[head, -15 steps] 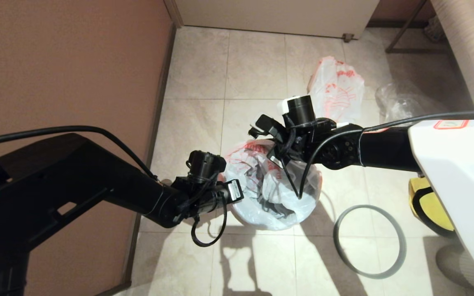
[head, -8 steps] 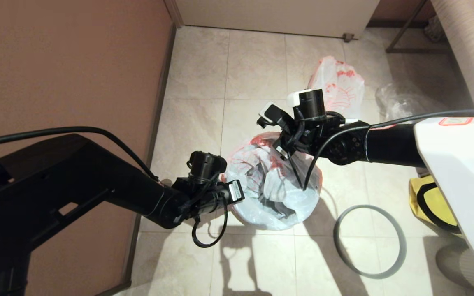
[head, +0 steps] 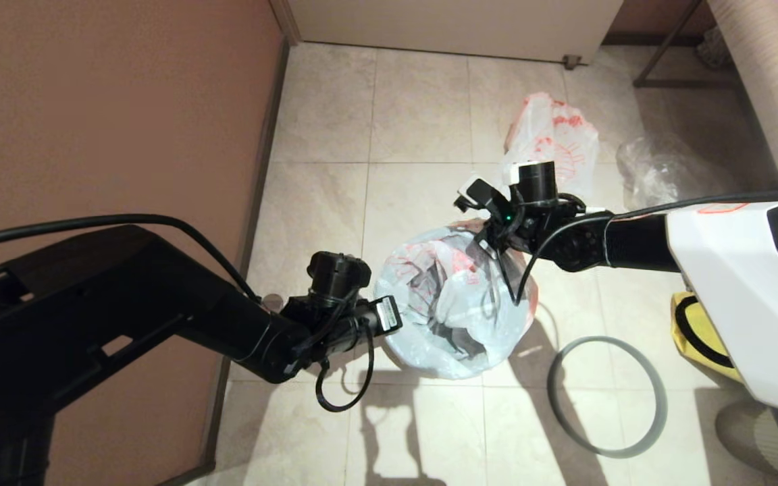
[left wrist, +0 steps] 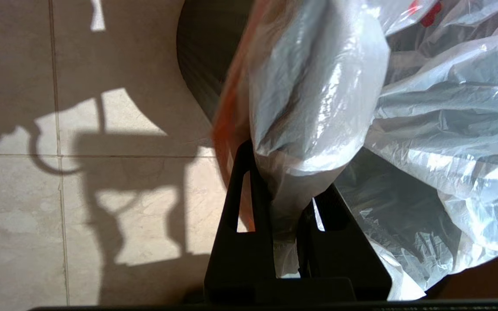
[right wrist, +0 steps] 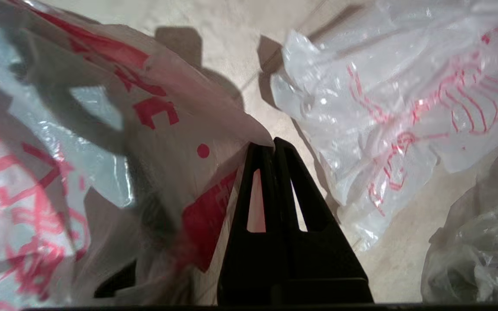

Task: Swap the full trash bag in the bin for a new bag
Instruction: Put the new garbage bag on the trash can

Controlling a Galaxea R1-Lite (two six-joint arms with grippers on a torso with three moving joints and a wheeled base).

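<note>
Right gripper drawn rightward, clamping new bag, left gripper pinching it too.

New bag translucent white with red block characters, full bag translucent white with red-orange line drawing, bin grey, ring grey, clear bag colourless, floor beige tile, wall reddish brown
</note>
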